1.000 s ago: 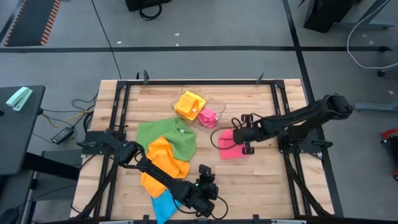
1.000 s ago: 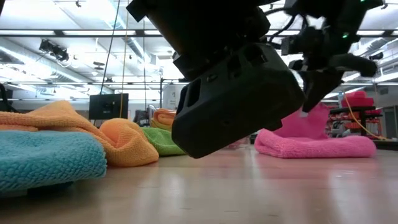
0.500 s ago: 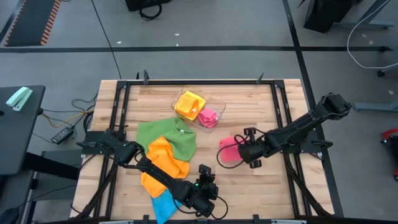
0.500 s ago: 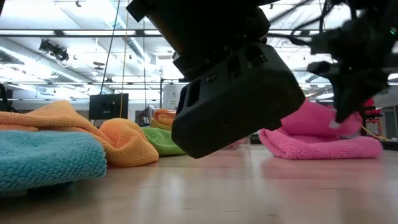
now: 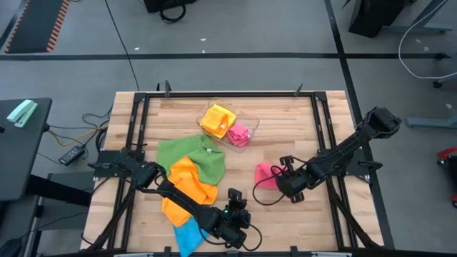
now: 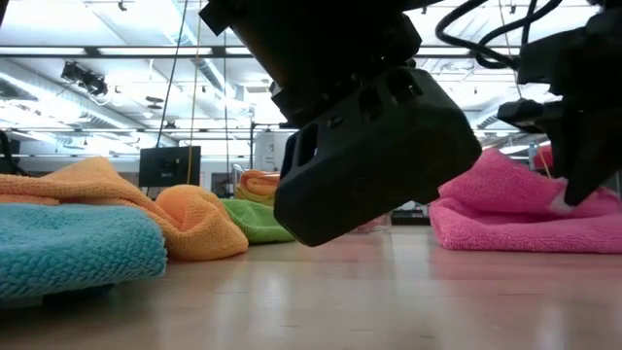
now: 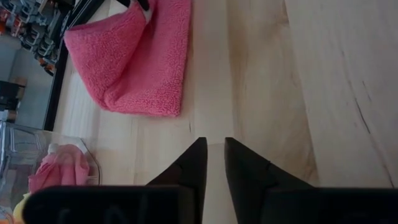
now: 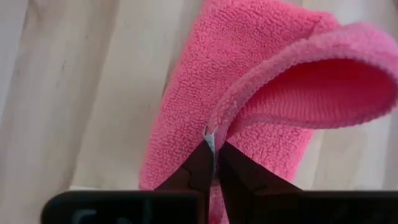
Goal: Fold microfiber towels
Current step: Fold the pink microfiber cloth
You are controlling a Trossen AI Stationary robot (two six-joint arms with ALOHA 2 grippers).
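Observation:
A pink towel (image 5: pixel 265 173) lies right of the table's middle, with my right gripper (image 5: pixel 275 184) shut on its edge (image 8: pixel 215 149). A green towel (image 5: pixel 191 153), an orange towel (image 5: pixel 187 187) and a blue towel (image 5: pixel 187 234) lie in a heap at the left, the green partly under the orange. My left gripper (image 5: pixel 235 196) waits near the table's front edge, its fingers (image 7: pixel 212 149) a narrow gap apart with nothing between them. My right gripper pinches the pink towel's hemmed edge (image 8: pixel 216 126) between its two fingertips, where a small white tag shows. The fingers come from above, slanting down. The held edge arches up in a loop over the rest of the towel (image 8: pixel 186 124), which lies on the table.
A clear plastic tray (image 5: pixel 250 120) at the far middle holds a folded yellow towel (image 5: pixel 216 118) and a folded pink one (image 5: pixel 239 133). Bare wood lies between the heap and the pink towel. Black frame rails run along the table's sides.
My right gripper has swung toward the table's near edge and gone down a little, keeping hold of the pink towel's edge. That edge has been carried over the rest of the towel, which is now folded over and narrower than before.

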